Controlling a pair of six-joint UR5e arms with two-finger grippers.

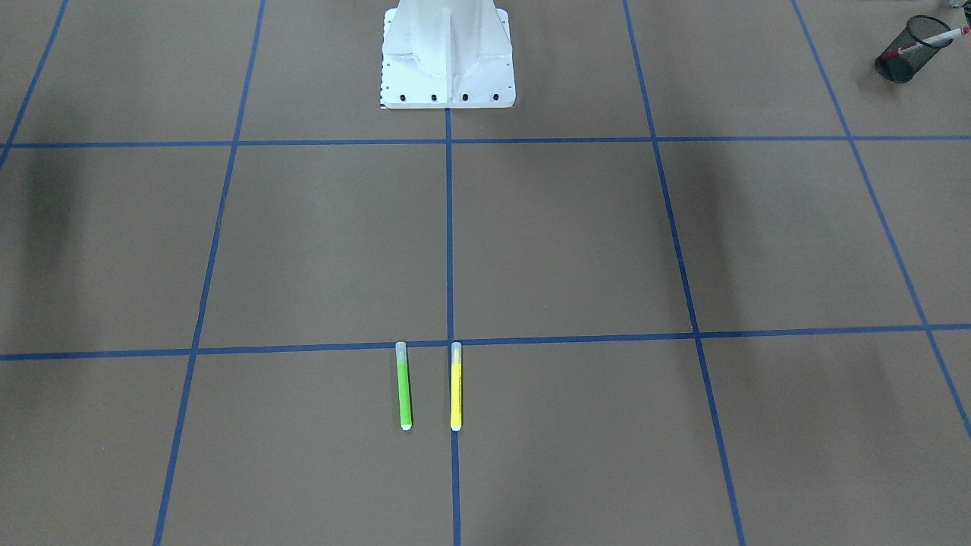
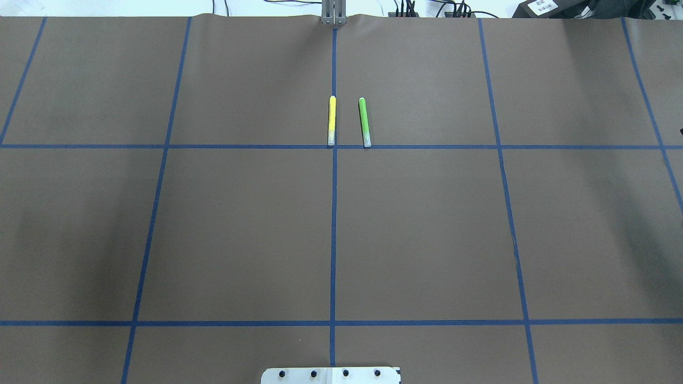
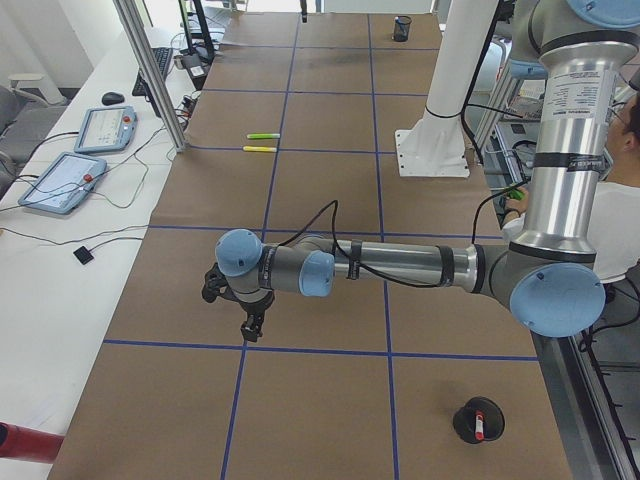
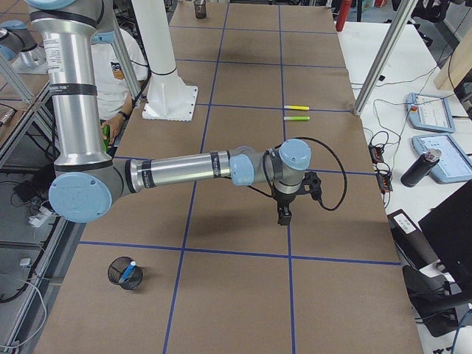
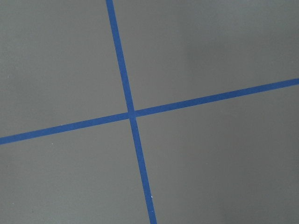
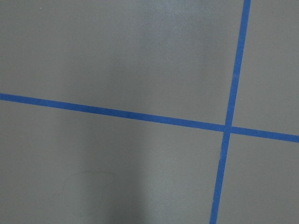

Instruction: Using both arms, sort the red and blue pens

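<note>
The red pen [image 1: 931, 40] stands tilted in a black mesh cup [image 1: 906, 54] at the table's end on my left; the exterior left view shows the same red pen [image 3: 479, 421] in its cup [image 3: 478, 422]. Near the other end, the blue pen [image 4: 128, 271] leans in a second mesh cup [image 4: 124, 273]. My left gripper [image 3: 250, 326] hangs over the bare table, far from both cups. My right gripper [image 4: 284, 216] also points down over the paper. Both grippers are open. Both wrist views show only brown paper and blue tape.
A lime-green pen [image 1: 404, 387] and a yellow pen [image 1: 456, 387] lie side by side at the far middle of the table. The white pedestal [image 1: 447, 61] stands at the robot's side. A seated person [image 3: 622, 150] is behind the robot. Tablets [image 3: 62, 180] lie beyond the far edge.
</note>
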